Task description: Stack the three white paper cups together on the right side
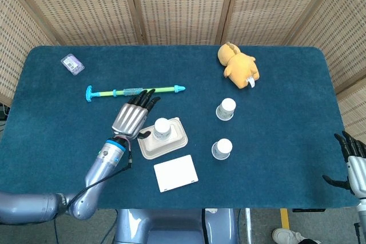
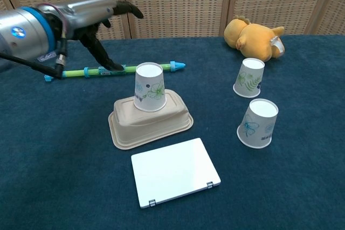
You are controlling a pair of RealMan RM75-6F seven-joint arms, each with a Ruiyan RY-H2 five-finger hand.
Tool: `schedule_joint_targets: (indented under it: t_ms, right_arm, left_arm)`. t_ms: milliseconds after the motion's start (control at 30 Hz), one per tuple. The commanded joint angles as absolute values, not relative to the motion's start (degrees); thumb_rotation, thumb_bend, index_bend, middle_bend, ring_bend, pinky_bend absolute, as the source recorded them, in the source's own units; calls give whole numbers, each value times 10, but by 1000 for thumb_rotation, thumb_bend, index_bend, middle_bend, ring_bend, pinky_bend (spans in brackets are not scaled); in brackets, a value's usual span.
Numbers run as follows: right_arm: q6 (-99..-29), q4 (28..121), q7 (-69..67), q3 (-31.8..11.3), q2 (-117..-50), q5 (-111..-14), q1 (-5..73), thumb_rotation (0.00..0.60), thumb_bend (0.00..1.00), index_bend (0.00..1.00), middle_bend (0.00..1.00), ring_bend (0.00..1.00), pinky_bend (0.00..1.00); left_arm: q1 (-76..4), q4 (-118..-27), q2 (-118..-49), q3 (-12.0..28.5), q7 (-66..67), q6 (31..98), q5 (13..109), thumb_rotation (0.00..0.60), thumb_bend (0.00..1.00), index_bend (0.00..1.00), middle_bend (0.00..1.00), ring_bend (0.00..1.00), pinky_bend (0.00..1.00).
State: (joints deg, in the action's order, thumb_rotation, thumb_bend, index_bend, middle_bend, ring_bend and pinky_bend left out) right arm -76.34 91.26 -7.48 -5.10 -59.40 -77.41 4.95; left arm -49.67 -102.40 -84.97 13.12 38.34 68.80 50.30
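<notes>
One paper cup [image 2: 149, 86] is sitting upside down on the pulp tray [image 2: 123, 130]. The left hand [image 1: 132, 118] is hovering just beside it, fingers spread, grasping nothing. The right hand [image 1: 350, 154], likewise empty, is hanging well apart.

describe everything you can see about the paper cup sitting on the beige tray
The paper cup is white with a green and blue leaf print on its side. It stands upside down, wide rim down and flat base up, upright on top of the overturned beige tray, near the middle of the table's front half. Only the tray touches it. The left hand hangs apart from it, up and to the left, fingers spread and holding nothing. The two other cups stand off to the right.
</notes>
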Motion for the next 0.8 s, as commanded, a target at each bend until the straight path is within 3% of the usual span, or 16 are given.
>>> schedule_joint_targets:
  t_ms: [33, 200, 400, 567, 800]
  right_arm:
    - [-758, 911, -72, -51, -597, -771, 52, 600, 130, 7, 0, 0, 11]
    - [-747, 910, -55, -49, -606, -766, 58, 600, 129, 7, 0, 0, 11]
    - [-761, 900, -47, -55, -627, -778, 63, 600, 129, 68, 0, 0, 32]
    - [-763, 891, -48, -75, -654, -797, 90, 600, 125, 189, 0, 0, 127]
    - [-699, 948, 21, -125, -669, -803, 186, 600, 167, 243, 0, 0, 183]
  left_arm:
    - [-427, -1081, -792, 100, 346, 779, 577, 600, 225, 101, 0, 0, 159]
    - [-332, -1099, -734, 23, 304, 863, 674, 600, 225, 101, 0, 0, 158]
    - [-209, -1034, -713, -66, 220, 965, 772, 600, 225, 101, 0, 0, 158]
    - [-156, -1001, -705, -92, 185, 980, 789, 600, 226, 115, 0, 0, 158]
    - [-122, -971, -708, -83, 150, 967, 796, 600, 227, 116, 0, 0, 158]
